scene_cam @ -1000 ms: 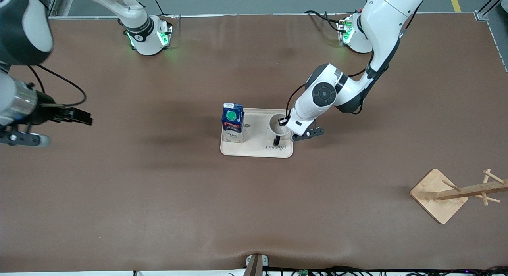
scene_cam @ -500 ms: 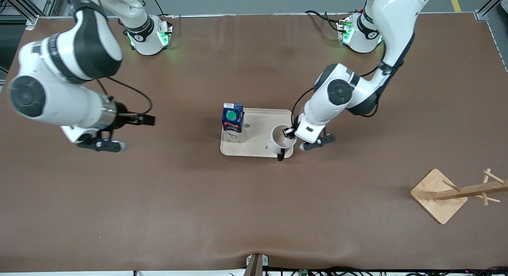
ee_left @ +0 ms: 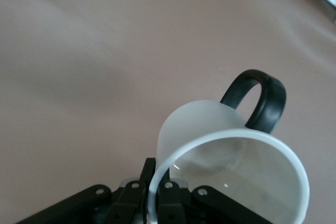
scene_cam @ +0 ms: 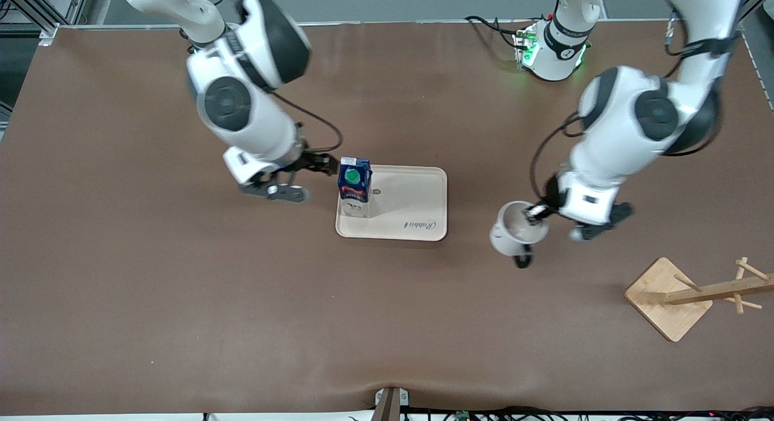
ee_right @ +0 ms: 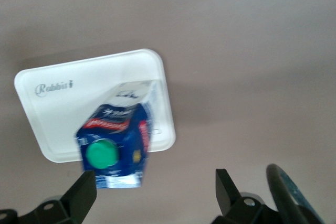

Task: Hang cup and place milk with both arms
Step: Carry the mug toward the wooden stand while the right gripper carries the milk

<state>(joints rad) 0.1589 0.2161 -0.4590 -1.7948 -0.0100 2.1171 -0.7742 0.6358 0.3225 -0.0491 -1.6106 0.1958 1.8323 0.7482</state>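
The left gripper sat in the right-centre of the front view, its fingers pinched shut on the rim of the cup, one finger inside the wall and one outside as the left wrist view showed. The cup hung in the air over bare table, between the tray and the wooden rack at the lower right, with its black handle pointing away from the fingers. A rim pinch looked thin, so the cup could well swing or slip on the way, and the handle might miss a peg or knock the rack unless it was turned to meet one. The right gripper hovered at the centre of the front view, just beside the milk, fingers spread wide and empty. The milk stood upright on the tray's corner toward the right arm's end. In the right wrist view the carton lay closer to one finger, so a closing grasp could push it and tip it.
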